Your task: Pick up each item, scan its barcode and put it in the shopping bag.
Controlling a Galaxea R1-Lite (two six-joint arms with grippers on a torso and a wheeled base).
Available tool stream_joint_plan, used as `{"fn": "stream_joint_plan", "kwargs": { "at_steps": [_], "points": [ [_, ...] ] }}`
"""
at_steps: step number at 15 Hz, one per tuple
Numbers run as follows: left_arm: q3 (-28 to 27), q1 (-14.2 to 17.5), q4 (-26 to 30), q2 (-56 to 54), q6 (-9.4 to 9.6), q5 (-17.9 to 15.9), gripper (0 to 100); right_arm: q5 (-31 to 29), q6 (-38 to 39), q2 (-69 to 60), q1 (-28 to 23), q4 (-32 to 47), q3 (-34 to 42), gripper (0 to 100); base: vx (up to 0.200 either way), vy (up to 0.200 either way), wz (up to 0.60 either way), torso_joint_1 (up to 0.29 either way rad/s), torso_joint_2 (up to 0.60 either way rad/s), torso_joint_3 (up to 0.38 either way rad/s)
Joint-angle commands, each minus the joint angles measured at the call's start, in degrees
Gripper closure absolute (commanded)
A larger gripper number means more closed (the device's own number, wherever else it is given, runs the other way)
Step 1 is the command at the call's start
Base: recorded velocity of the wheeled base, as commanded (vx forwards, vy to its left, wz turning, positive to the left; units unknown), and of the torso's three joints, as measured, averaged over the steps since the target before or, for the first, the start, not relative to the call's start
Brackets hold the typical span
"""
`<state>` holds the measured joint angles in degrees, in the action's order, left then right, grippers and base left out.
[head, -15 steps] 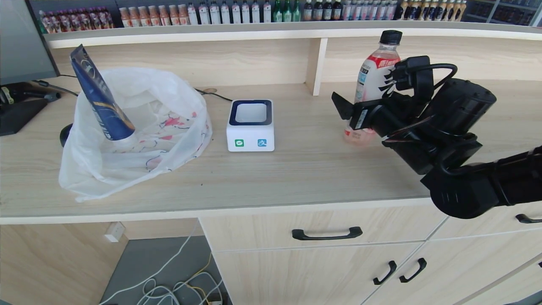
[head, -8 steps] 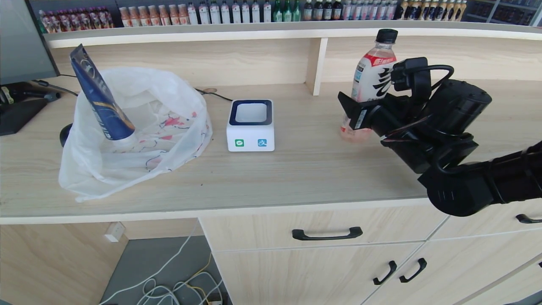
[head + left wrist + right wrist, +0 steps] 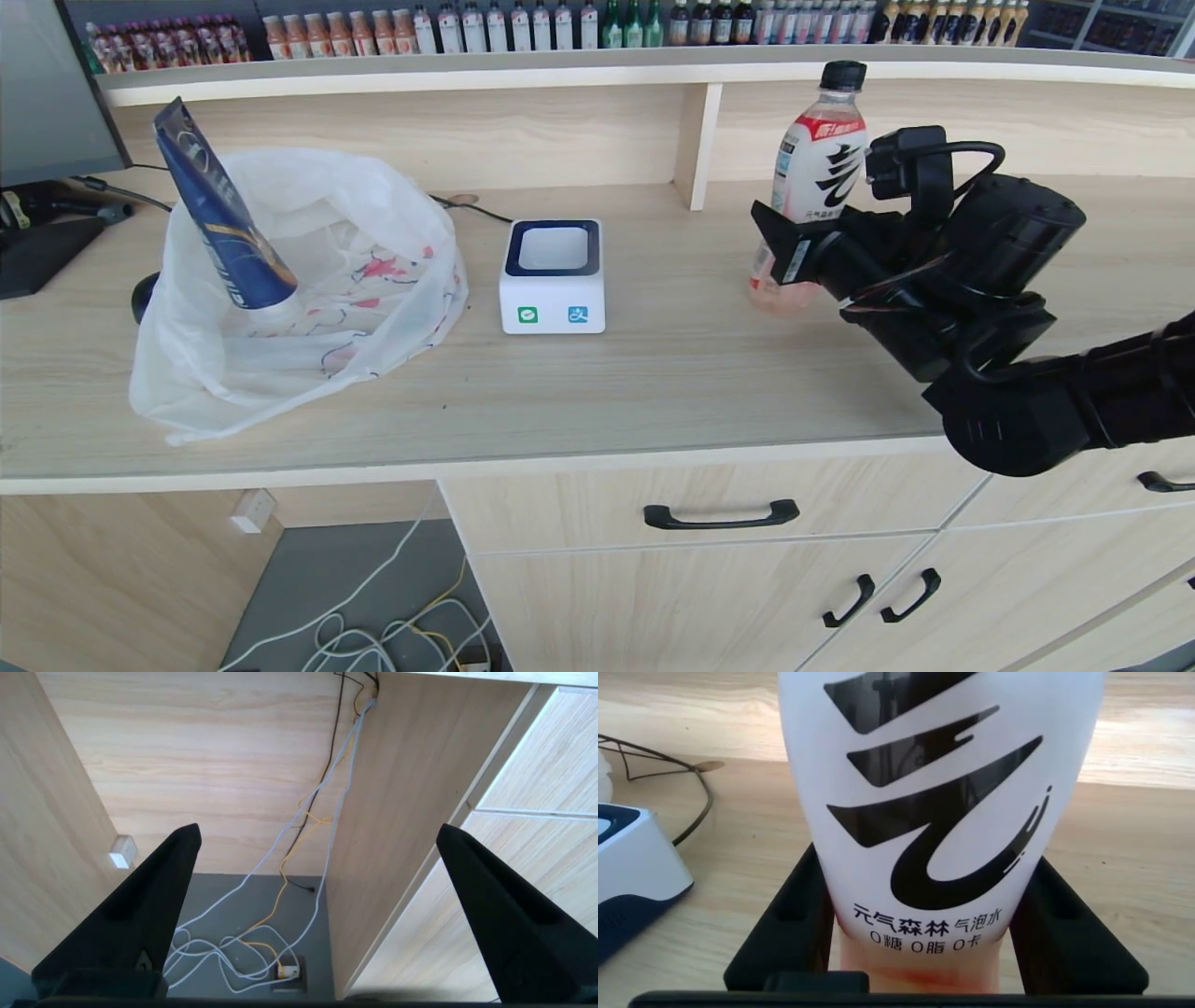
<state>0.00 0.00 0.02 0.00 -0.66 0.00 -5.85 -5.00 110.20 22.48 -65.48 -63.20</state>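
A pink drink bottle (image 3: 817, 177) with a white label and black cap stands upright over the right part of the wooden counter (image 3: 653, 373). My right gripper (image 3: 794, 254) is shut on the bottle's lower half; in the right wrist view the bottle (image 3: 938, 812) sits between the black fingers (image 3: 789, 924). The white scanner (image 3: 553, 275) with a dark blue rim stands to the bottle's left. Farther left, the white shopping bag (image 3: 373, 280) lies open with a blue tube (image 3: 219, 215) leaning in it. My left gripper (image 3: 318, 835) hangs open below the counter, over floor cables.
A vertical divider (image 3: 695, 140) and a raised back ledge close off the counter behind the bottle. A monitor (image 3: 47, 84) and a cable are at the far left. Rows of bottles (image 3: 607, 23) line the shelf behind. Drawers with black handles (image 3: 719, 515) are below.
The right gripper has shifted a little left with the bottle, and more of the black mark on its label shows. The bag, tube and scanner have stayed put.
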Motion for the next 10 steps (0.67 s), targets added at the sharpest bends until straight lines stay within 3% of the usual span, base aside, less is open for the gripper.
{"fn": "stream_joint_plan", "kwargs": {
  "at_steps": [1,10],
  "points": [
    [0.0,0.0,-0.02,0.09,-0.04,0.09,0,0.05,0.25,-1.04,0.02,-0.18,0.18,100,0.0,0.0,0.0,0.0,0.0,0.0],
    [0.0,0.0,-0.02,0.09,-0.04,0.0,0,0.05,0.87,-7.28,2.75,-0.18,2.9,100,0.0,0.0,0.0,0.0,0.0,0.0]
  ]
}}
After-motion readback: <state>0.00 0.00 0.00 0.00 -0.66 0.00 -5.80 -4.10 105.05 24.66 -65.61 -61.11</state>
